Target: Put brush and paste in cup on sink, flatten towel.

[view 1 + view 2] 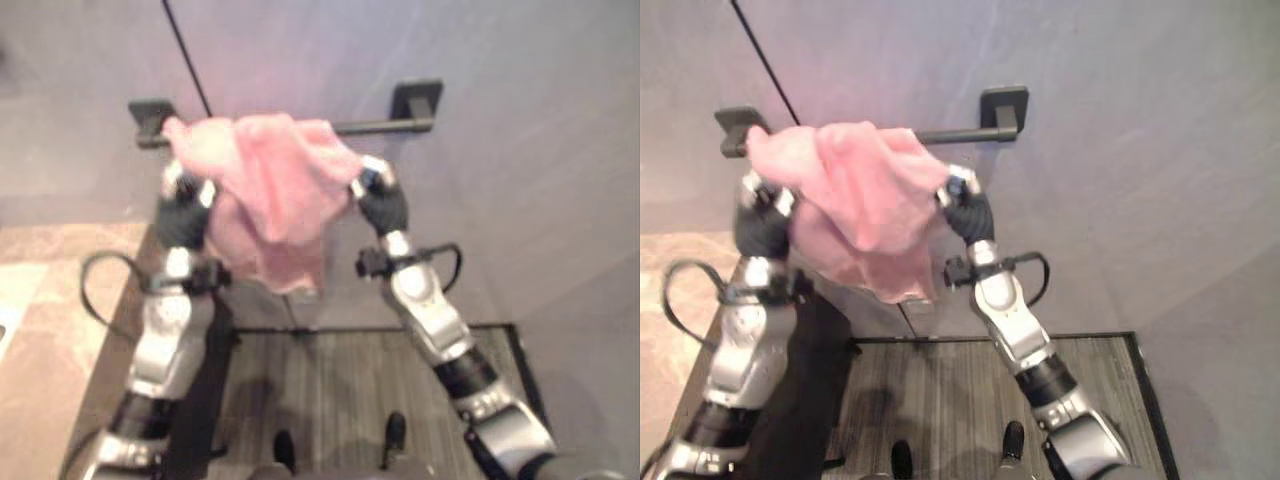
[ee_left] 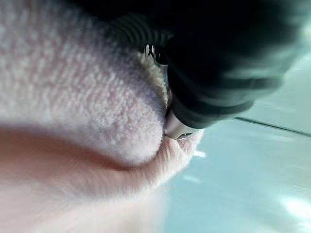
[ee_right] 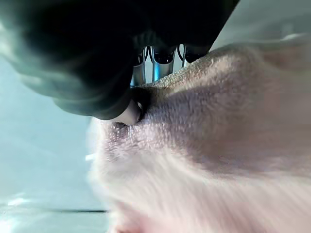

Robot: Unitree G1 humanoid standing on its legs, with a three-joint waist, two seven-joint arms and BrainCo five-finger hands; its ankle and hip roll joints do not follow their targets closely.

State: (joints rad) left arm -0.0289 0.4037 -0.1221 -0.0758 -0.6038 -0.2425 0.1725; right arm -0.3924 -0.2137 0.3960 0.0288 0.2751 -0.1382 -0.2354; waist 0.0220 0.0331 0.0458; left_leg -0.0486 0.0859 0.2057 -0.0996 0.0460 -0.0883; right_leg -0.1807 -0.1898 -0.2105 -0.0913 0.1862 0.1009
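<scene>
Hanging bunched (crosswise) on bar [image 1: 385,126]: towel [image 1: 265,195]

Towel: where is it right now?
The pink towel hangs bunched over the left part of the black wall rail, between the left hand and right hand, both touching it.

Both arms raised, left hand [image 1: 183,205], right hand [image 1: 378,197], fingers hidden
</scene>
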